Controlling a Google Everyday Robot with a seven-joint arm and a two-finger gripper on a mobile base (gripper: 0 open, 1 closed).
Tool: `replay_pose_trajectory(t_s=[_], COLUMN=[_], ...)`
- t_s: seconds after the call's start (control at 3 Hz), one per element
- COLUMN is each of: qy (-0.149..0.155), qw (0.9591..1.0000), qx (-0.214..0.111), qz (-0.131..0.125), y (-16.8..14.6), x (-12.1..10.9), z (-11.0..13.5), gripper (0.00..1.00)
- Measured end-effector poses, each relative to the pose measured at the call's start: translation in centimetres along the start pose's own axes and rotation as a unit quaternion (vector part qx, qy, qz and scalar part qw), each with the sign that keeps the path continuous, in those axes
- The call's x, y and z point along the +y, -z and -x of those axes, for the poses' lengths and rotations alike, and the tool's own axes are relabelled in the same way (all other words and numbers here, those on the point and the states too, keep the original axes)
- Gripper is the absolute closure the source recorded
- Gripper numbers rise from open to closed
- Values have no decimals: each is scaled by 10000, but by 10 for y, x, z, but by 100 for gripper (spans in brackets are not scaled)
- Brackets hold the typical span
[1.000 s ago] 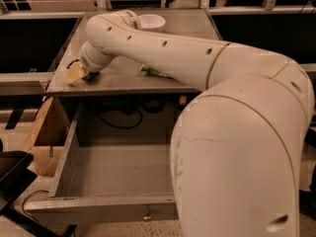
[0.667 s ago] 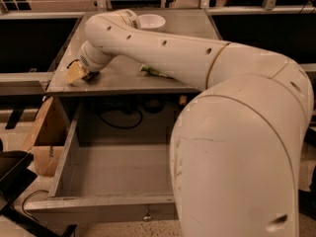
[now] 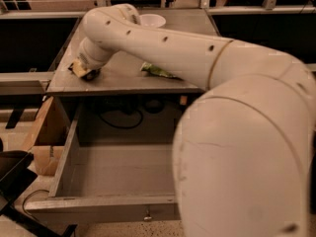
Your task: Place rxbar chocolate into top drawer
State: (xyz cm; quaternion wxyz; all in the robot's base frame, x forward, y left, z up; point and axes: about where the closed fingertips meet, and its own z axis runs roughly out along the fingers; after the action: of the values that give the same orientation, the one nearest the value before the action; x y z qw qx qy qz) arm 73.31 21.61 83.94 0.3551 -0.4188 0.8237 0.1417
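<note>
Ops: end effector (image 3: 84, 69) position?

Dev: Down on the table (image 3: 123, 80), at its front-left corner. Spread or pinching: cannot tell, the wrist hides it. The dark sliver touching it looks like the rxbar chocolate (image 3: 92, 74). Grip unconfirmed.

Ops: Step advice?

Dev: Get a firm hold on the flat bar first. Lift straight up, clear the table's front edge, then lower into the top drawer (image 3: 118, 169), which is open below that edge. Release low so it doesn't bounce.

Ops: Clearance?

Dev: Bar sits right by two table edges, so a nudge could push it off. Green bag (image 3: 158, 71) is mid-table, well apart. White bowl (image 3: 152, 19) is at the table's back. Drawer floor looks bare, plenty of room. Cardboard box (image 3: 44, 132) is below the table's left side, outside the drawer wall.
</note>
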Motion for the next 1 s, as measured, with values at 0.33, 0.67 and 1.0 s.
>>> replay_pose_trajectory(t_s=[0.33, 0.67, 1.0], qy=[84, 202, 229], qw=[9991, 9974, 9961], qx=[-172, -444, -687], qz=[-378, -538, -509], y=[85, 187, 259], x=[-27, -41, -43], z=[18, 26, 4], gripper=[100, 100, 100])
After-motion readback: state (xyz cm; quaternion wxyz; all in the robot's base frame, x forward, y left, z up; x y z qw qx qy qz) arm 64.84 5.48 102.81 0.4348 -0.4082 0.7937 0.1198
